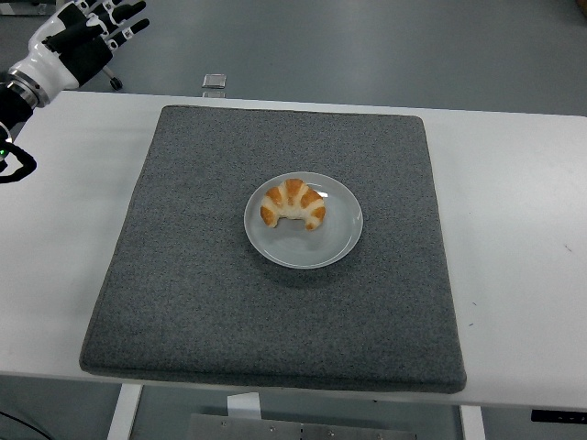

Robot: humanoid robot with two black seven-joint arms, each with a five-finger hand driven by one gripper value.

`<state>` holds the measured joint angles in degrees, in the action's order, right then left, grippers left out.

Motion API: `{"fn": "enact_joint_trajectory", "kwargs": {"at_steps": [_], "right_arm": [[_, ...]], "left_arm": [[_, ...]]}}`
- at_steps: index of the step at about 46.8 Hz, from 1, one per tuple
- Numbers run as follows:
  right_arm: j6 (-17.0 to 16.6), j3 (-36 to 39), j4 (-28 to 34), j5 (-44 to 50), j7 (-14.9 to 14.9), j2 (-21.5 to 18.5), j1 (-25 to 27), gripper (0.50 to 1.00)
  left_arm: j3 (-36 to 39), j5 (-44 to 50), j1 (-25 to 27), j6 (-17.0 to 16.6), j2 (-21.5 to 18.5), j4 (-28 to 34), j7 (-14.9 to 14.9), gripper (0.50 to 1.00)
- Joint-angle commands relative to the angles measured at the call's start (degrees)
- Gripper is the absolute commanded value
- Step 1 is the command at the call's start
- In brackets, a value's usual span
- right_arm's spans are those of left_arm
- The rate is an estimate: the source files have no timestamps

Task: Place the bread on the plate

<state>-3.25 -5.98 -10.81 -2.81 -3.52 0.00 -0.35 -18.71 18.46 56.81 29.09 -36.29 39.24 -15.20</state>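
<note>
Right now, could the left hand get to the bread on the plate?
Probably yes. The left hand is up at the far left corner, fingers open and empty, and nothing lies between it and the bread on the plate, only bare grey mat.

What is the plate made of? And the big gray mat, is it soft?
The plate looks like glazed ceramic or hard plastic: smooth, pale gray-white, with small shiny glints near the bread. The mat looks like felt or short carpet: dull, speckled dark gray, fuzzy grain, rounded edges. Probably soft, though looks alone can't confirm it.
</note>
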Motion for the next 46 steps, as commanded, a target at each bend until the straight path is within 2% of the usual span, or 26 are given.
{"fn": "enact_joint_trajectory", "kwargs": {"at_steps": [1, 7, 13, 26, 29, 34, 38, 46], "right_arm": [[0.0, 0.0, 0.0, 0.0, 0.0, 0.0, 0.0, 0.93], [0.0, 0.0, 0.0, 0.0, 0.0, 0.0, 0.0, 0.93], [0.0, 0.0, 0.0, 0.0, 0.0, 0.0, 0.0, 0.93], [0.0, 0.0, 0.0, 0.0, 0.0, 0.0, 0.0, 0.93], [0.1, 0.0, 0.0, 0.0, 0.0, 0.0, 0.0, 0.93], [0.0, 0.0, 0.0, 0.0, 0.0, 0.0, 0.0, 0.93], [0.1, 0.0, 0.0, 0.0, 0.0, 0.0, 0.0, 0.93], [0.0, -0.2, -0.2, 0.2, 0.1, 0.0, 0.0, 0.93]], "left_arm": [[0.2, 0.0, -1.7, 0.1, 0.1, 0.0, 0.0, 0.962], [-0.2, 0.0, -4.0, 0.3, 2.2, -0.5, -0.1, 0.977], [-0.4, -0.1, -5.7, 0.7, 2.5, -0.5, -0.4, 0.988], [-3.0, -0.9, -8.3, 5.8, 4.2, -2.9, -1.6, 0.99], [-3.3, -0.9, -8.4, 5.9, 4.8, -4.7, -2.6, 0.99], [-3.4, -0.9, -9.0, 5.9, 6.1, -8.2, -6.3, 0.99], [-3.6, -0.9, -9.0, 5.9, 6.8, -10.3, -6.8, 0.99], [-3.5, -1.0, -9.0, 5.9, 7.1, -10.7, -6.7, 0.99]]}}
